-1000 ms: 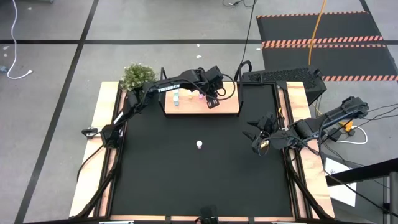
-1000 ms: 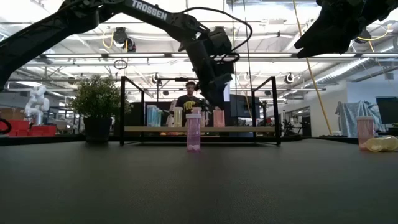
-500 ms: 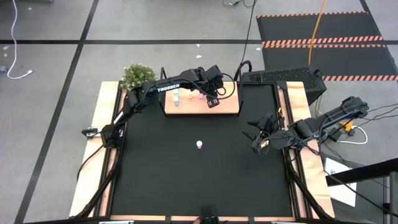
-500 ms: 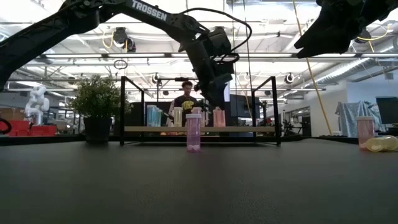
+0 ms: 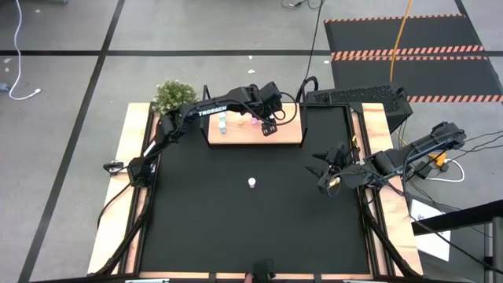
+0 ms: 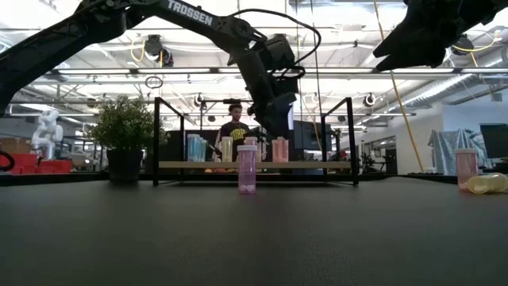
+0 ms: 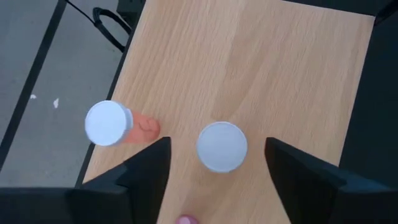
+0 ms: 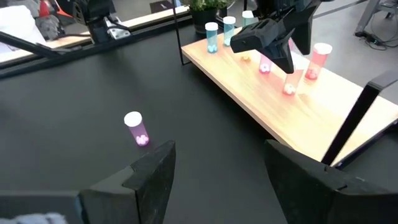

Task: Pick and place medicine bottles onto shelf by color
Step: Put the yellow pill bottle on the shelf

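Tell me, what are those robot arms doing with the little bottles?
They are sorting medicine bottles onto the wooden shelf. The left gripper hangs open over the shelf, right above a white-capped bottle standing there, apparently just set down. One pink bottle waits in the middle of the black table. The right gripper hovers open near the table's right edge.

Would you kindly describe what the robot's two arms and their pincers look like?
Both arms are dark, jointed links trailing black cables. The left arm carries white "TROSSEN" lettering. The left pincer and the right pincer each end in two dark, angular, wedge-shaped fingers.
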